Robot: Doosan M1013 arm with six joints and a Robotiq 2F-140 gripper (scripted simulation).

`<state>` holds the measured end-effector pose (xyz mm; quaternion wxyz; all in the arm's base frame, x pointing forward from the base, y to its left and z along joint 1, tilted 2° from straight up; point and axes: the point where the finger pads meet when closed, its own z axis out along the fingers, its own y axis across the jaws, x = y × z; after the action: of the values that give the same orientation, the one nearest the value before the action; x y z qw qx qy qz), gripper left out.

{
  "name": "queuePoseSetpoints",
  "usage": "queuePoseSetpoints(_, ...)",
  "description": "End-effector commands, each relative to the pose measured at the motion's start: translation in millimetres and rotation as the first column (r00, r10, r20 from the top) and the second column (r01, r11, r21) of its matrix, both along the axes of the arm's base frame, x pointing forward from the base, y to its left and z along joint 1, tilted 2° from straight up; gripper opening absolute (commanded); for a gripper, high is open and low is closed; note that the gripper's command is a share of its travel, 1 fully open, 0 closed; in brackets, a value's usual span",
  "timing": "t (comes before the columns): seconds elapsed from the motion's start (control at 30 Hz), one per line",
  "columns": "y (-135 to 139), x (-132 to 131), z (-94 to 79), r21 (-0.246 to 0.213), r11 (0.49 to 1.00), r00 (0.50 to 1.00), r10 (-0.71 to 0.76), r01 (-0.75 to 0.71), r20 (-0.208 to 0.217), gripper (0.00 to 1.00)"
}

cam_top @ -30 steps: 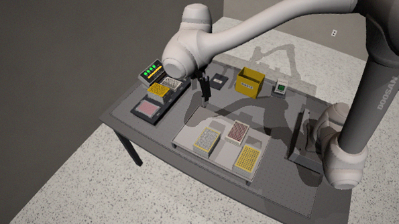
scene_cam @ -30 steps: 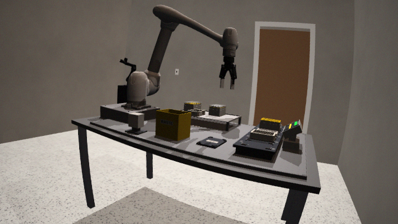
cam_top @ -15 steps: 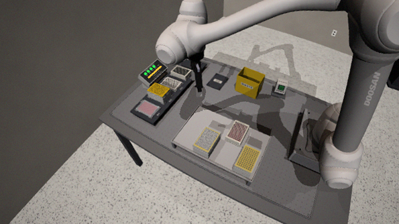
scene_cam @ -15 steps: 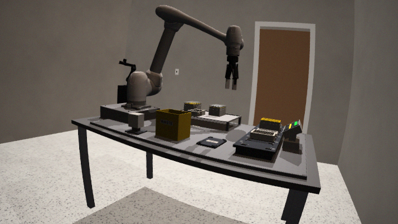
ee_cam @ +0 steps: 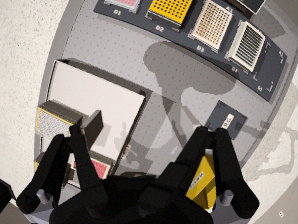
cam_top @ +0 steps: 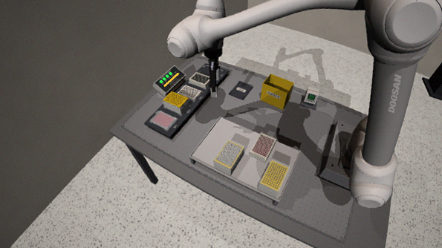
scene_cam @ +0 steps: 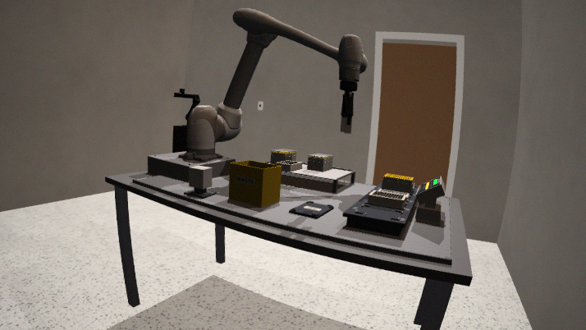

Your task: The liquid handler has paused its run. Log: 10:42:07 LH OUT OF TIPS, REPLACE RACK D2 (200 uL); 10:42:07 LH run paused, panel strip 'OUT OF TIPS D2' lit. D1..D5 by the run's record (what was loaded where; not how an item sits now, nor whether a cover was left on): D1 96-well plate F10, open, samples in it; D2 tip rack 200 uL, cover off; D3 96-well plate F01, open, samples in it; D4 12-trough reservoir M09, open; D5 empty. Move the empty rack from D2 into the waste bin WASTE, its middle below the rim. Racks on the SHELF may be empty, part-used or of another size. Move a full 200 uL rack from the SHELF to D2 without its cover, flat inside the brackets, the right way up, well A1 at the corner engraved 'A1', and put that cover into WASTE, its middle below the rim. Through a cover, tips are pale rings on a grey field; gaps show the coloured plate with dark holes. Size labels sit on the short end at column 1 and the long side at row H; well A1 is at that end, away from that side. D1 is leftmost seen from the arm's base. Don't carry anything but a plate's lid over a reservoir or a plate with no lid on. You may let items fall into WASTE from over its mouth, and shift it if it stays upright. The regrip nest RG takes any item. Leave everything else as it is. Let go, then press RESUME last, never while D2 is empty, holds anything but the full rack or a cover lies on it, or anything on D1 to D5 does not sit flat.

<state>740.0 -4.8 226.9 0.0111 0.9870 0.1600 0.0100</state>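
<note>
My gripper (cam_top: pixel 214 93) is open and empty. It hangs high over the table between the deck and the shelf, and it also shows in the side view (scene_cam: pixel 345 127) and the wrist view (ee_cam: pixel 141 143). The yellow WASTE bin (cam_top: pixel 276 91) stands upright to the right of the deck. On the shelf (cam_top: pixel 245 154) stand a grey-topped rack with a yellow rim (cam_top: pixel 229 154), a maroon rack (cam_top: pixel 262 146) and a yellow rack with dark holes (cam_top: pixel 275 176).
The deck also holds a pink plate (cam_top: pixel 163 119), a pale plate (cam_top: pixel 189 92) and a reservoir (cam_top: pixel 199 79). The panel (cam_top: pixel 170 80) shows green lights and a lit strip. The RG nest (cam_top: pixel 240 92) lies flat between the deck and the bin. The RESUME button (cam_top: pixel 310 96) stands right of the bin.
</note>
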Motion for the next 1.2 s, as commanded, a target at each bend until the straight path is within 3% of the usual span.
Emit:
queuePoseSetpoints(0.0,-12,8,0.7,0.002,0.998,0.998,-0.059,0.059,0.001,0.77)
queuePoseSetpoints(0.37,-49,34,2.0,0.006,0.972,0.972,-0.236,0.236,0.004,0.77)
queuePoseSetpoints(0.77,-99,67,3.7,0.013,0.890,0.890,-0.455,0.455,0.006,0.77)
queuePoseSetpoints(1.03,-104,71,7.4,0.013,0.894,0.894,-0.448,0.448,0.006,0.77)
queuePoseSetpoints(1.17,-84,74,7.1,0.013,0.894,0.894,-0.448,0.448,0.006,0.77)
